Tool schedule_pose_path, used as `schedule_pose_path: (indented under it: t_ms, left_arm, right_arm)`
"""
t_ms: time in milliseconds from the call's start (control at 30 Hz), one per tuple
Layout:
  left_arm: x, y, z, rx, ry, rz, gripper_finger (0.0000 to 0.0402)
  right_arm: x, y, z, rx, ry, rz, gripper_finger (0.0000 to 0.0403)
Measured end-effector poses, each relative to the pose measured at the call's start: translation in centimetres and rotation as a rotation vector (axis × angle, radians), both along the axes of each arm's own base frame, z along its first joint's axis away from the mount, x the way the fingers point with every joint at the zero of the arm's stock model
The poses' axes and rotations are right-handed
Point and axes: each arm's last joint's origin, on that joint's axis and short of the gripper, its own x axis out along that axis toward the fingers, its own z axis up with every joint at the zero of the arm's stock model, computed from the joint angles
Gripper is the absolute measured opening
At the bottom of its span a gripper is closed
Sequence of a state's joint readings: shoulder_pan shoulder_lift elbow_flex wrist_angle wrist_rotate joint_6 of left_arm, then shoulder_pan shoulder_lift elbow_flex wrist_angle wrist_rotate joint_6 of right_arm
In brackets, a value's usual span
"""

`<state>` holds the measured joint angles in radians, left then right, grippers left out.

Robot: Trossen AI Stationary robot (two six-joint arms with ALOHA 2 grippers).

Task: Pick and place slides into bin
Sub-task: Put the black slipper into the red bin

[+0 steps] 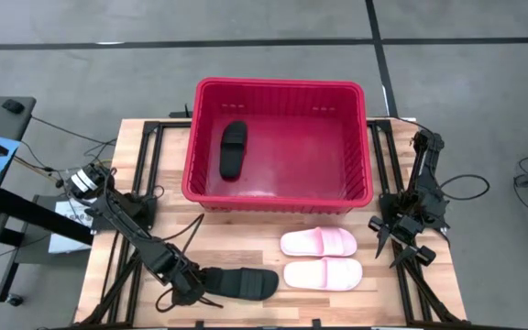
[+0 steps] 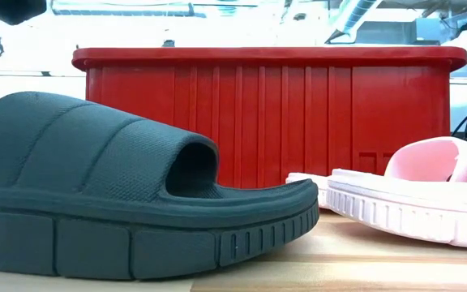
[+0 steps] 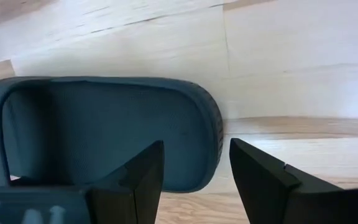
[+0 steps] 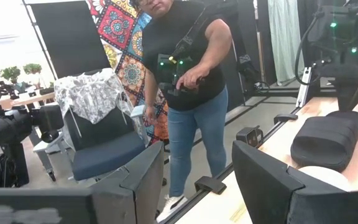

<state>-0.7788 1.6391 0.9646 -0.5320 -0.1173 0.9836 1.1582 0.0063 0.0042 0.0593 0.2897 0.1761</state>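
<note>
Matte black and ribbed at the sole, the wide-strapped slide sandal [image 1: 243,284] lies flat on the pale wooden worktop [image 1: 337,302], in front of the big red slotted plastic bin [image 1: 356,197], its long axis along the bin's front wall. The left claw [image 3: 194,180], fingers spread and empty, sits over its heel end; the right claw [image 4: 197,186], also spread, waits off beside the bin's corner.

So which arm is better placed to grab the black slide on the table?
The left. Its gripper is open right at that black slide's end, fingers astride the sole edge. The right gripper waits at the table's right edge, beyond the pink slides.
</note>
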Motion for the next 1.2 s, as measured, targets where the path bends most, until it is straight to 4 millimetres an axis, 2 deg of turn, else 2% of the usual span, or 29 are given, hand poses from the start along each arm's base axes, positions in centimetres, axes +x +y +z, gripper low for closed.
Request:
schedule_pose_path:
  t_ms: [367, 733, 833, 1000, 1200]
  left_arm:
    - [0.6, -0.5, -3.3, 0.103, 0.047, 0.029, 0.0174]
    - [0.7, -0.6, -3.6, 0.089, 0.051, 0.044, 0.0170]
    - [0.8, -0.6, -3.7, 0.094, 0.037, 0.058, 0.0140]
    - [0.6, -0.4, -3.8, 0.108, 0.063, 0.111, 0.0023]
    - [0.5, -0.4, -3.8, 0.097, 0.070, 0.149, 0.0008]
  right_arm:
    - [0.0, 0.0, 0.0, 0.000, 0.000, 0.000, 0.0182]
    - [0.0, 0.0, 0.0, 0.000, 0.000, 0.000, 0.0182]
    - [0.0, 0.0, 0.0, 0.001, 0.000, 0.000, 0.0182]
    - [0.0, 0.0, 0.0, 0.000, 0.000, 0.000, 0.0182]
    - [0.0, 0.0, 0.0, 0.000, 0.000, 0.000, 0.0182]
